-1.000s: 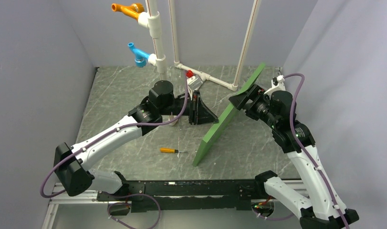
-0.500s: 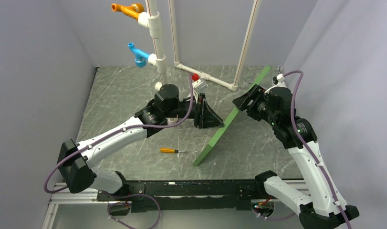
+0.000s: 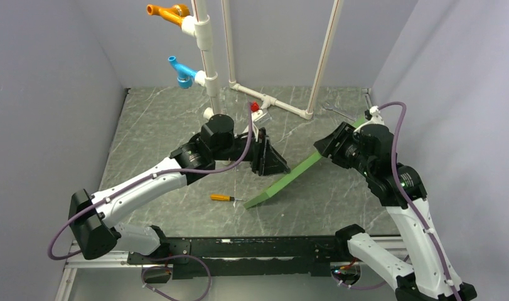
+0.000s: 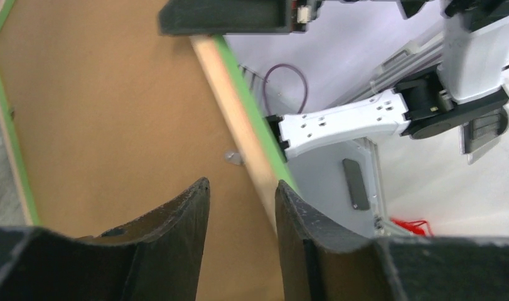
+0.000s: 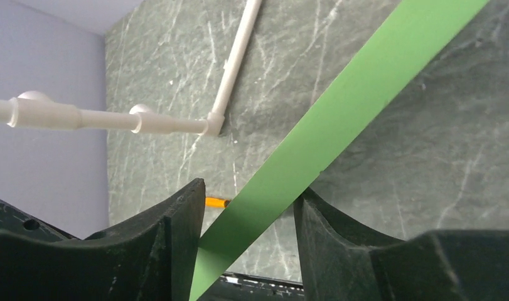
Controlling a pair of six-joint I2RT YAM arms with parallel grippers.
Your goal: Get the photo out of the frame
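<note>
The frame (image 3: 289, 179) has bright green rails and stands steeply, its upper rail well above the table. My right gripper (image 3: 332, 144) is shut on its upper rail; the rail (image 5: 339, 119) crosses slantwise between the fingers of that gripper (image 5: 248, 188). My left gripper (image 3: 283, 165) is open just left of the frame's back. In the left wrist view the left gripper (image 4: 242, 183) faces the brown backing board (image 4: 113, 113), edged by a green rail (image 4: 251, 106). The photo is hidden.
An orange-handled screwdriver (image 3: 221, 197) lies on the table near the frame's lower corner and also shows in the right wrist view (image 5: 215, 202). The white pipe stand (image 3: 204, 37) with orange and blue fittings stands at the back. A wrench (image 3: 336, 110) lies back right.
The right gripper has moved right and down, swinging the frame round while it stays nearly upright. The left gripper has stayed close to the frame's back.
</note>
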